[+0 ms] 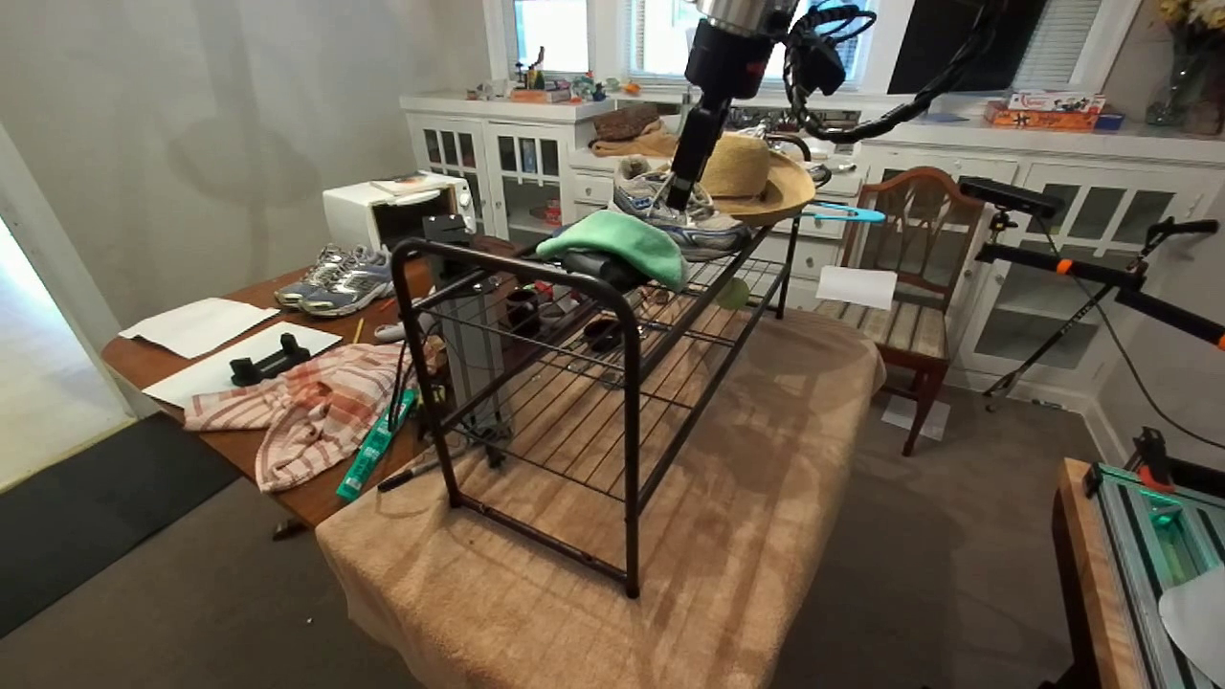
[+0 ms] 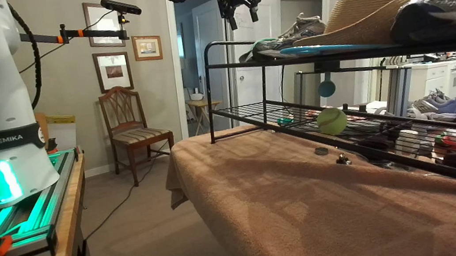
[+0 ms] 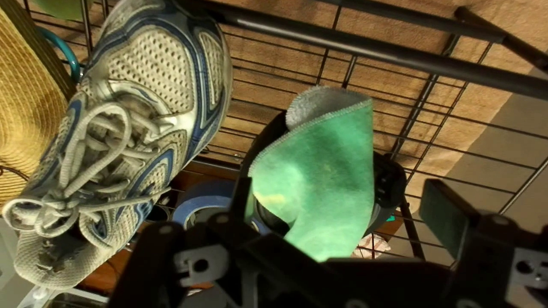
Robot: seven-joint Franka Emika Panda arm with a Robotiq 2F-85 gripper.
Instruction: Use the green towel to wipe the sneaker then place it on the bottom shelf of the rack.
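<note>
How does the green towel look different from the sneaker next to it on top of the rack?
The towel is mostly green, with a greyish folded end; the sneaker is off-white with blue trim.
The towel drapes limply over a black thing; the sneaker holds its own shape.
The towel has a stitched edge; the sneaker has mesh panels and tied laces.
Both are atop the rack, and the open hand holds neither.
</note>
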